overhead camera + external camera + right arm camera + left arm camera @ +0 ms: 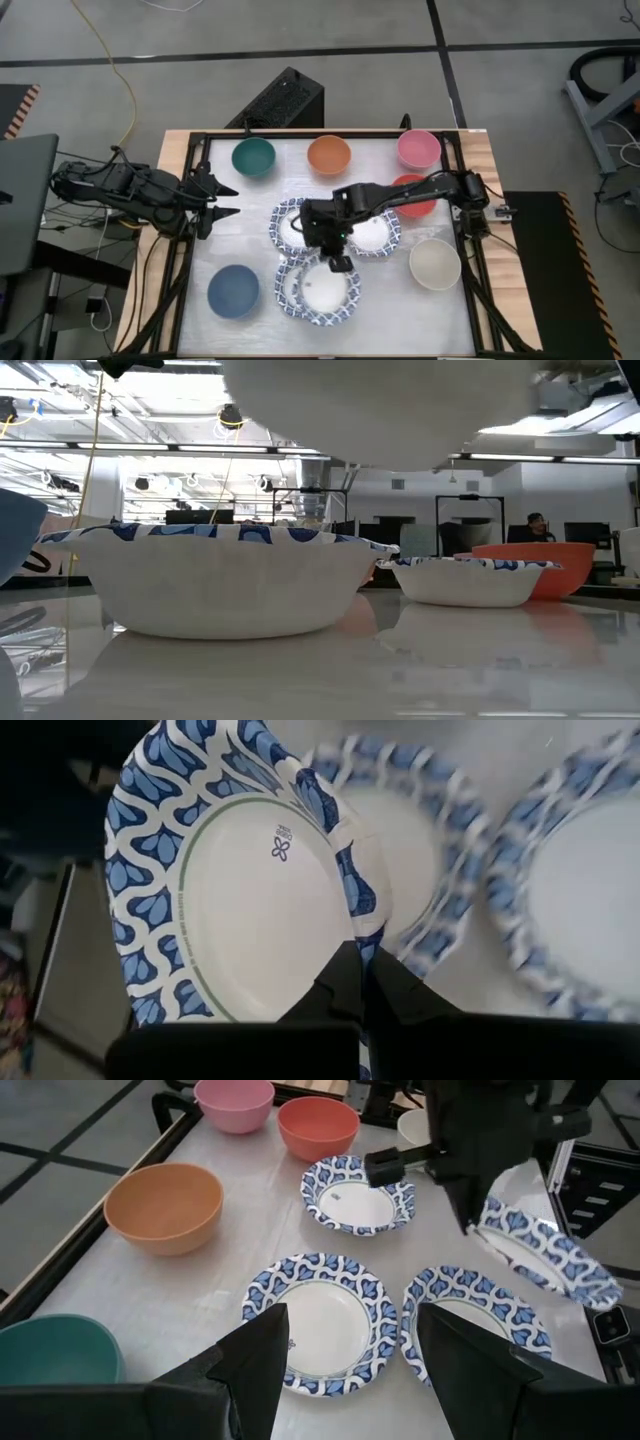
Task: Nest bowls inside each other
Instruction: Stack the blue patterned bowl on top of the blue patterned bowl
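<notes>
Mid-nesting: right gripper (362, 982) pinched shut on the rim of a blue-patterned bowl (240, 880), lifted tilted over another patterned bowl (470, 1325) near the table's front; next, probably levelling and lowering it inside; left gripper (228, 200) waiting open, empty.

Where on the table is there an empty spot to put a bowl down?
Bare table lies between the teal bowl and the dark blue bowl, just ahead of the open left gripper. Another bare strip runs between the orange bowl and the patterned bowls. The middle is crowded: the right gripper holds a patterned bowl above the others.
</notes>
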### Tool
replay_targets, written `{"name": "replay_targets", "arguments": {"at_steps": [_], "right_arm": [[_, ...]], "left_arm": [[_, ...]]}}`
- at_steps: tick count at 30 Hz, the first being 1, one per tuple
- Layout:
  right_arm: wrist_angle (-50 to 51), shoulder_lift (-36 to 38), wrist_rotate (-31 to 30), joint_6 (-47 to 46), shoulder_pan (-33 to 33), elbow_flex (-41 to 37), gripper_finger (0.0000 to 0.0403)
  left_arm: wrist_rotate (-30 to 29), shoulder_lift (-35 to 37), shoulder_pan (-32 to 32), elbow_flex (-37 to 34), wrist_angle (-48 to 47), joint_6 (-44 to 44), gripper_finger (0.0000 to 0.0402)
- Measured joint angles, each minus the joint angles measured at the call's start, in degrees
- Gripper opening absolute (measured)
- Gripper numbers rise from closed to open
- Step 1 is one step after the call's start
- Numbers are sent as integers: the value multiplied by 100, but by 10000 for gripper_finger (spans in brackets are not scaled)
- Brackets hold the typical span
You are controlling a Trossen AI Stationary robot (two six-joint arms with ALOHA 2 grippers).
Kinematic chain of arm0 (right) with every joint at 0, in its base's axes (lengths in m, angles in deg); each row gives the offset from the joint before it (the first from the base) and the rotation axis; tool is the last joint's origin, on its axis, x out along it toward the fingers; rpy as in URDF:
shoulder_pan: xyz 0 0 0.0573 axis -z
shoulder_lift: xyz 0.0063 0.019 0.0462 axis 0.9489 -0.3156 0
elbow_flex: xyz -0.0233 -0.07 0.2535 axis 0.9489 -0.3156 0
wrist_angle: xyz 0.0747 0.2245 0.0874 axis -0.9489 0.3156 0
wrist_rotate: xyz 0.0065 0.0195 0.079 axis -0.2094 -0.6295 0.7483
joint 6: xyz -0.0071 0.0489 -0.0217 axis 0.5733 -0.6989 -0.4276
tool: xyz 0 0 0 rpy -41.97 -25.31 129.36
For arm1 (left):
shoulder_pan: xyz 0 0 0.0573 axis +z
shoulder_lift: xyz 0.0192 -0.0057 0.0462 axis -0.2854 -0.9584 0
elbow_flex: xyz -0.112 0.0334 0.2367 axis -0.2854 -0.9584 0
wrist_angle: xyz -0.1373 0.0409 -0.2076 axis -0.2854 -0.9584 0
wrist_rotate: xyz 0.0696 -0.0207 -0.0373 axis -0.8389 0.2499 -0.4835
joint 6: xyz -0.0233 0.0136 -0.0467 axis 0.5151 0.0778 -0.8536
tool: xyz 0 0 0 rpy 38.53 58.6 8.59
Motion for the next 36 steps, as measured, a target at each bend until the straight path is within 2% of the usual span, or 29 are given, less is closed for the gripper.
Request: {"name": "replay_targets", "arguments": {"at_steps": [9,20,36], "right_arm": [[-1131,-218,-18,-45,366,0,12],[-1209,-930,269,-391,305,64,12],[-957,-1066,411,-437,281,116,12]], "left_arm": [[-4,0,0,0,0,-4,212],[-46,-2,1,0,-7,-15,212],[-190,-4,0,0,-12,-17,212]]}}
